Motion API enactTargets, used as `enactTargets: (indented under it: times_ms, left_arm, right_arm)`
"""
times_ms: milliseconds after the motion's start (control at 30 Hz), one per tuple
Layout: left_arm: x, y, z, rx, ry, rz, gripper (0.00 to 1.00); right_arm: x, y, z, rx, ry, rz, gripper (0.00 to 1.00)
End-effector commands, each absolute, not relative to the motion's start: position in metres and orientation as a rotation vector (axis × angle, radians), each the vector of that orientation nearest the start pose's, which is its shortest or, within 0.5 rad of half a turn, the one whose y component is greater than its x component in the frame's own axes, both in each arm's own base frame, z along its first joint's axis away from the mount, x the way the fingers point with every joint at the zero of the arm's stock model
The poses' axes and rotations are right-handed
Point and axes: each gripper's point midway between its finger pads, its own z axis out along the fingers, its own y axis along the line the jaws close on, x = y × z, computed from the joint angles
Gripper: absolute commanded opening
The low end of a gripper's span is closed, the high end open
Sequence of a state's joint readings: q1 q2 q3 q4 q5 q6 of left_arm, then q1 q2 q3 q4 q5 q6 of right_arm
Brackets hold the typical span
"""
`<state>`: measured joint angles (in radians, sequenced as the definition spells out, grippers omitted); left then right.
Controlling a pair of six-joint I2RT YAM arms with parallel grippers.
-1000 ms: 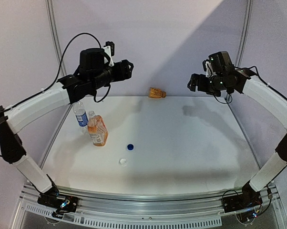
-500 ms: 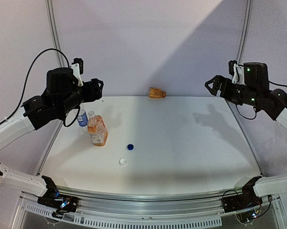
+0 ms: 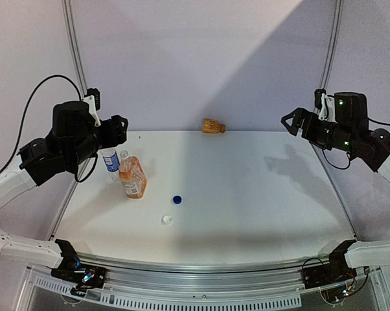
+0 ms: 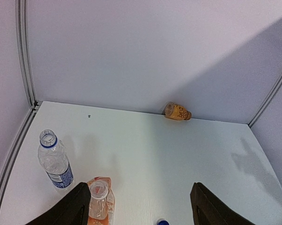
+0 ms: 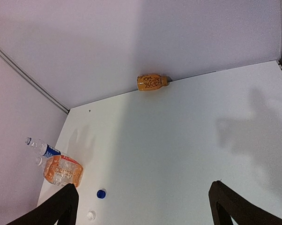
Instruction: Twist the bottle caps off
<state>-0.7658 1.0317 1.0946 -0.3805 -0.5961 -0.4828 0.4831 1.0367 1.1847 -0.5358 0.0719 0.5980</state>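
Blue cap (image 3: 177, 199) and white cap (image 3: 167, 220) both off, lying loose on the bench (image 3: 260, 194), left of centre. The white one is nearer the front edge, the two a little apart. Water bottle (image 3: 109, 160) and orange bottle (image 3: 133, 178) stand upright at the left rear, close together, orange one in front. Both necks are open in the left wrist view. The caps sit right of and in front of the bottles, touching neither. A small orange jar (image 3: 212, 126) lies on its side against the back wall, well apart from everything else. Left fingers (image 4: 73, 208) are spread, nothing between them, raised above the bottles. Right fingers (image 5: 61, 206) are spread wide, holding nothing, up high at the far right of the bench.
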Motion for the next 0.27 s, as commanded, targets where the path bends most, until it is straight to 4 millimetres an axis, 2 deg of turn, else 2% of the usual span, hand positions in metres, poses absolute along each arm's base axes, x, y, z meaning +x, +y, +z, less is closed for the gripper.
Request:
enactTargets:
  times_ms: [0, 233]
  left_arm:
    - [0.302, -0.16, 0.337, -0.127, 1.865, -0.283, 0.76]
    - [0.306, -0.164, 0.34, -0.086, 1.863, -0.257, 0.76]
  right_arm:
    - [0.31, 0.149, 0.341, 0.19, 1.997, 0.662, 0.99]
    - [0.312, 0.14, 0.344, 0.225, 1.983, 0.611, 0.99]
